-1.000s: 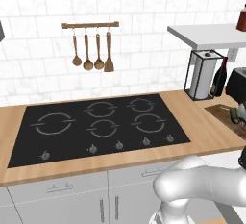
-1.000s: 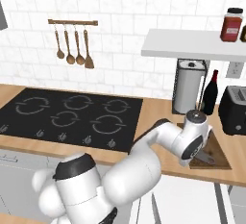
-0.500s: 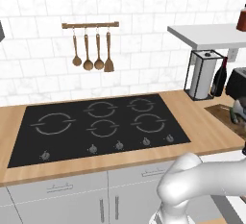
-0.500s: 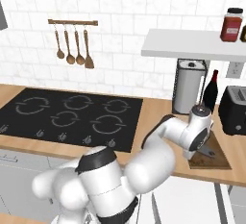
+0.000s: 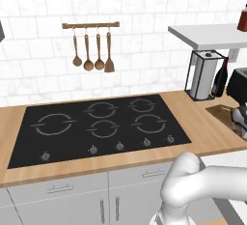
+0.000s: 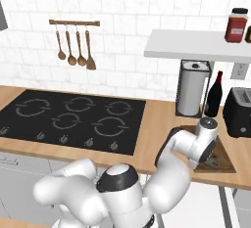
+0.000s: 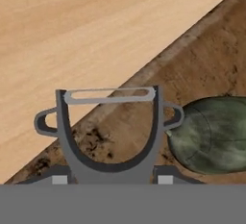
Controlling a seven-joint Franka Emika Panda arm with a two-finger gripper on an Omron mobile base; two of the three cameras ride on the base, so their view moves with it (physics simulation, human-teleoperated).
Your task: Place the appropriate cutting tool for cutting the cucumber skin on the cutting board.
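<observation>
My gripper [image 7: 112,180] is shut on the cutting tool [image 7: 109,96], a grey metal peeler with a Y-shaped head and a thin blade bar. It hangs just over the near edge of the dark brown cutting board [image 7: 211,59]. The stubby dark green cucumber [image 7: 211,134] lies on the board, just right of the peeler head. In the right base view the gripper [image 6: 212,159] points down over the cutting board [image 6: 226,159] at the counter's right end. The left base view has the gripper [image 5: 240,119] at the far right edge, by the cutting board [image 5: 223,112].
Behind the board stand a paper towel holder [image 6: 191,89], a dark wine bottle [image 6: 214,95] and a black toaster [image 6: 239,112], under a white shelf [image 6: 196,45] with jars. The black stovetop [image 6: 73,119] lies to the left, with wooden spoons [image 6: 73,46] on the wall.
The hand has shifted a little to the right and settled lower over the cutting board, and the elbow has swung with it. The peeler stays in the gripper.
</observation>
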